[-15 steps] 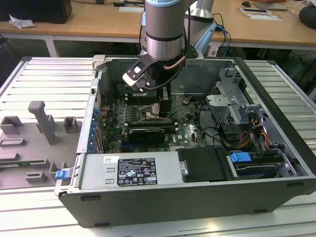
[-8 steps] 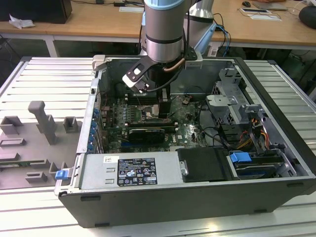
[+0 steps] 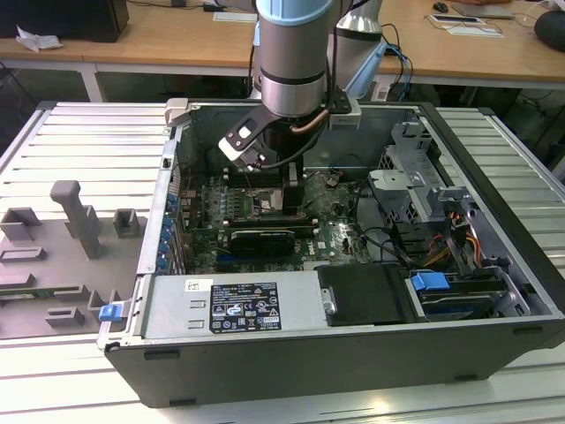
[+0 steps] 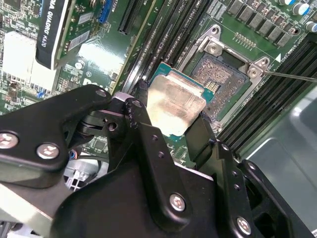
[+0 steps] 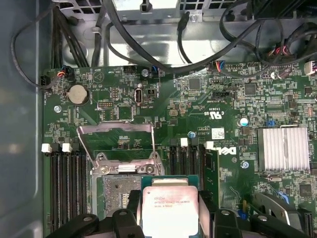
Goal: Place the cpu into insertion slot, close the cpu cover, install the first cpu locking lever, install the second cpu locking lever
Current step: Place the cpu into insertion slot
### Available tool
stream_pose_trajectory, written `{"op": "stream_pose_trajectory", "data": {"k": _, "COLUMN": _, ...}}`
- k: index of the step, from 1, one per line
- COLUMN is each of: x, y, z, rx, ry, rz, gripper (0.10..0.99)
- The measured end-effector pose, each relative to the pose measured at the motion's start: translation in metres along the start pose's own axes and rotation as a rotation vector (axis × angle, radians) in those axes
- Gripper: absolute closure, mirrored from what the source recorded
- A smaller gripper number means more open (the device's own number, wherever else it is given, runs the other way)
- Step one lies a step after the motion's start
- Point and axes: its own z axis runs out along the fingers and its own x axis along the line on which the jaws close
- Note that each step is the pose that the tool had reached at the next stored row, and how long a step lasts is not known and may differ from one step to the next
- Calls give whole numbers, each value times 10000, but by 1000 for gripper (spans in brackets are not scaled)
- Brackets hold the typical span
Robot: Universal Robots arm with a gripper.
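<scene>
Closest to the wrist cameras, the gripper (image 4: 173, 116) has its two black fingers (image 4: 143, 99) clamped on opposite edges of the cpu (image 4: 176, 104). The chip's silver-grey metal top faces up and its green edge shows around the lid. The first wrist view shows the same grasp, with the gripper (image 5: 170, 210) pinching the cpu (image 5: 170, 198) from both sides.

Just beyond the chip lies the insertion slot (image 4: 223, 82). Its pin grid is bare, so the cpu is not seated. The chip overlaps one side of the socket's frame in both wrist views (how high it hangs over the board I cannot tell). In the first wrist view, the insertion slot (image 5: 119, 196) sits just beside the chip. Past it, the cpu cover (image 5: 116, 127) stands swung open, its thin silvery frame clear of the socket.

Long black memory slots (image 5: 69, 183) flank the socket on the green motherboard (image 5: 198, 99). A ribbed heatsink (image 5: 285, 148) and a coin battery (image 5: 78, 93) lie farther out.

In the exterior view, the arm (image 3: 296, 53) reaches down into the open computer case (image 3: 265, 371), with the gripper (image 3: 287, 190) low over the board. A black graphics card (image 3: 262, 238) lies just in front of it. Grey fixtures (image 3: 79, 221) stand at the exterior view's left, with a wooden desk (image 3: 177, 35) behind.
</scene>
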Motion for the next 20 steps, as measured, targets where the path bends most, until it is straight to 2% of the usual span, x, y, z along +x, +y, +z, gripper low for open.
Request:
{"op": "stream_pose_trajectory", "data": {"k": 9, "x": -1, "y": -5, "z": 68, "rx": 43, "ry": -9, "rz": 120, "gripper": 545}}
{"op": "stream_pose_trajectory", "data": {"k": 14, "x": 4, "y": -18, "z": 134, "rx": 68, "ry": -13, "rz": 167, "gripper": 545}}
{"op": "stream_pose_trajectory", "data": {"k": 20, "x": 122, "y": -35, "z": 167, "rx": 83, "ry": -15, "rz": 166, "gripper": 545}}
